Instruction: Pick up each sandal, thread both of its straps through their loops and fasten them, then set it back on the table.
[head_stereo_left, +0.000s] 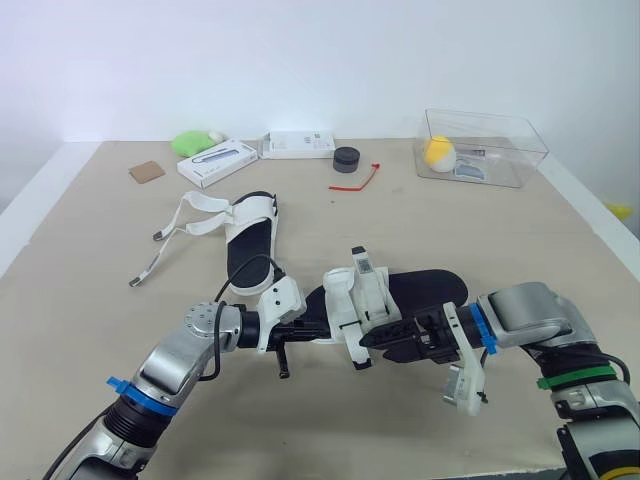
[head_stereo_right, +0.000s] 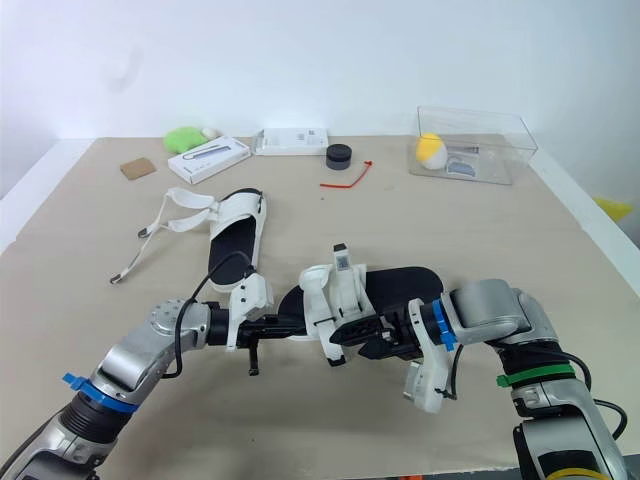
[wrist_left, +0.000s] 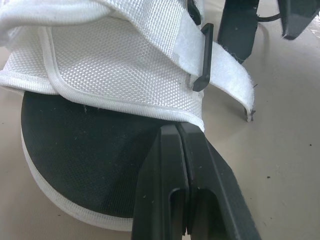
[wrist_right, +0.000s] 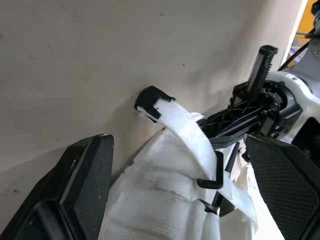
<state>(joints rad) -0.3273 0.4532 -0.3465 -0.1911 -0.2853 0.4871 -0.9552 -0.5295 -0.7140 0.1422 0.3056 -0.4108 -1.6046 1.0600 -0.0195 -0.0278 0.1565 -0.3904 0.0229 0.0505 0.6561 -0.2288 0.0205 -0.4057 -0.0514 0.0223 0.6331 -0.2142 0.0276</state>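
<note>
One sandal (head_stereo_left: 425, 285) between right tool's (wrist_right: 177, 150) fingers (wrist_right: 75, 185)

Near sandal (head_stereo_left: 425, 288): middle of the insole is hidden under its white upper (head_stereo_left: 357, 300); much of it is cut off at the left wrist view's edge. White box (head_stereo_left: 300, 145): lettering is too small to be read. Clear box (head_stereo_left: 520, 140): grey item (head_stereo_left: 470, 170) cannot be identified.

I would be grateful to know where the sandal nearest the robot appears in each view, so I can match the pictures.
Left eye view: sandal, low centre.
Right eye view: low centre again.
Left wrist view: its black insole and white upper, just beyond the shut left gripper.
Right wrist view: its white upper, between the fingers of the open right gripper.
Shared landmark: the white strap through a black loop.
</note>
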